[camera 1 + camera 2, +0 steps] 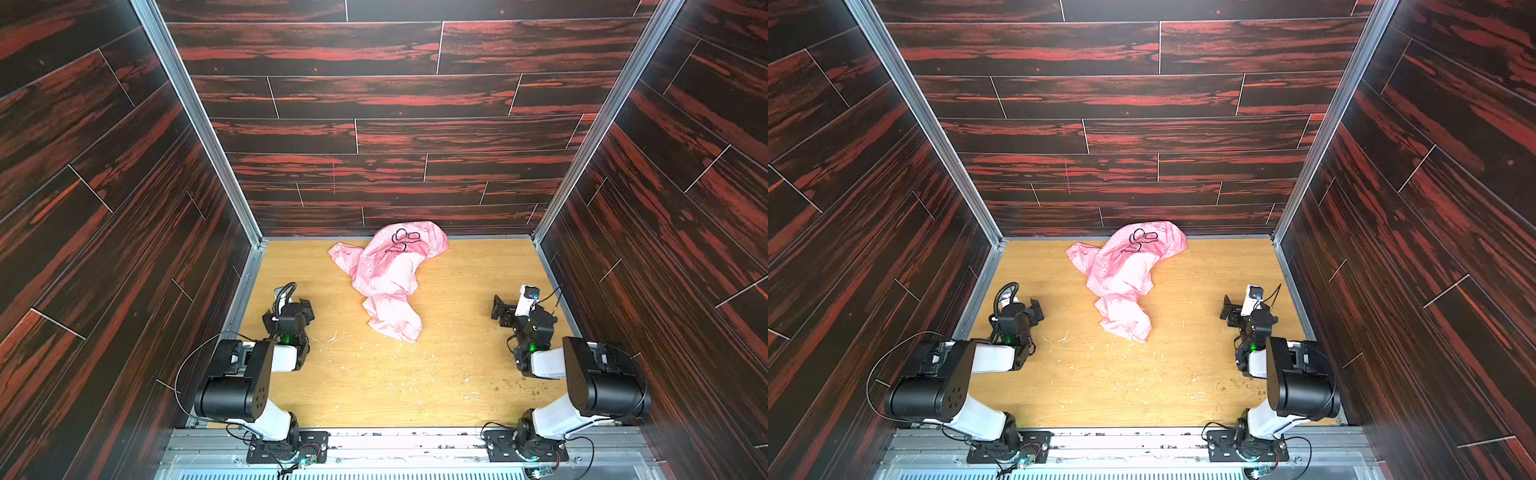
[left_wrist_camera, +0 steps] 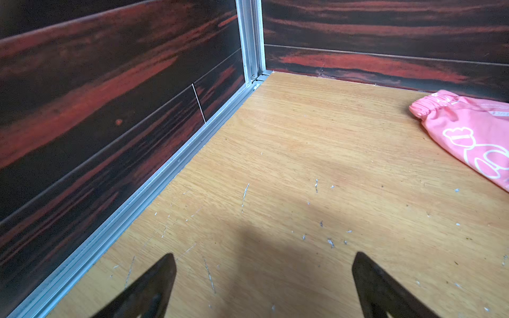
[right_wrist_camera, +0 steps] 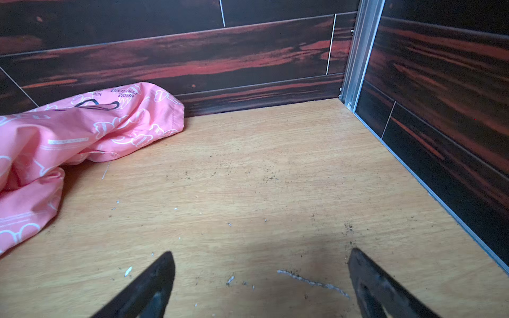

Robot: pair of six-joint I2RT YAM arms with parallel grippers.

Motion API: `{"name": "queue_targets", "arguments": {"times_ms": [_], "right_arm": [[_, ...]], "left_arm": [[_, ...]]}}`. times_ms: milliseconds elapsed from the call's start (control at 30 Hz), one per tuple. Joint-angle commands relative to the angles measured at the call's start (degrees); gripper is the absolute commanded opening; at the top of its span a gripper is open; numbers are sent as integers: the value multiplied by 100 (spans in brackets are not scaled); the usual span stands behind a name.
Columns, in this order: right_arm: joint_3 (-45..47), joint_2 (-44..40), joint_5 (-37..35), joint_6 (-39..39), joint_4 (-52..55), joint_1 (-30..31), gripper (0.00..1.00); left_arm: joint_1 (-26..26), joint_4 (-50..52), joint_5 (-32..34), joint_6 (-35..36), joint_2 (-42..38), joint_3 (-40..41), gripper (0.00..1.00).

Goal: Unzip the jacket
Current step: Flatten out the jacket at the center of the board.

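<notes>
Not started: my left pincer [image 2: 264,257] and right pincer [image 3: 261,253] sit released, empty, well apart from the crumpled jacket [image 1: 390,276]; next I must find its zipper, not visible yet.

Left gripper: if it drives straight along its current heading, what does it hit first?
Probably nothing but bare light wooden tabletop until the aluminium corner post; the pink bear-print jacket lies off to the side. Depth is uncertain.

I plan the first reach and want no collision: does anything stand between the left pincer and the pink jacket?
Nothing visible does. The left pincer, open and empty, is over bare table; the jacket lies crumpled apart from it, nearer the back wall. Only small pale specks lie between them.
</notes>
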State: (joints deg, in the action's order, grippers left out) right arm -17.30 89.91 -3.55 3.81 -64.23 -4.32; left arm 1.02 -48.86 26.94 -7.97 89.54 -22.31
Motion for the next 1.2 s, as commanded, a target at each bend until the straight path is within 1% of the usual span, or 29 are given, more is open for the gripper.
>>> {"name": "queue_targets", "arguments": {"times_ms": [0,267,367,667,733,767,800,833,867,900,933,967,1033,1100,1167], "right_arm": [[-72,-54,83,-33,-21,-20,99],[-72,-53,87,-22,-7,-30,99],[-89,-53,255,23,24,-113,99],[-89,-55,248,20,16,-111,99],[-27,-109,146,47,-90,-103,99],[40,-278,-90,109,-79,-88,99],[73,-671,-311,144,204,-63,99],[78,-1168,-576,157,600,-20,99],[63,-1462,-777,180,845,34,99],[-49,-1970,-883,302,1362,75,99],[-213,-2305,-822,469,1923,73,99],[-467,-2595,-659,675,2549,80,99],[-974,-2791,-178,1189,3442,77,99],[-1504,-2654,614,1692,4073,127,99],[-1908,-2351,1160,2027,4299,375,99]], "left_arm": [[-31,-19,-16,-62,-124,-98,100],[-30,8,-31,-64,-145,-99,100],[-31,22,-31,-57,-138,-99,100],[-31,34,-31,-62,-139,-107,100],[-27,-76,-58,-27,-191,-67,100],[11,-195,-141,115,-299,-27,100],[97,-185,-144,337,-567,6,97],[286,158,28,459,-998,32,97],[463,537,233,547,-1419,12,97],[601,1055,372,478,-1922,-62,98],[635,1508,293,352,-2325,-145,98],[644,2008,251,137,-2655,-274,98],[662,2813,248,-222,-3259,-476,98],[681,3345,267,-495,-3714,-525,98],[698,3752,120,-610,-4017,-547,100]]}}
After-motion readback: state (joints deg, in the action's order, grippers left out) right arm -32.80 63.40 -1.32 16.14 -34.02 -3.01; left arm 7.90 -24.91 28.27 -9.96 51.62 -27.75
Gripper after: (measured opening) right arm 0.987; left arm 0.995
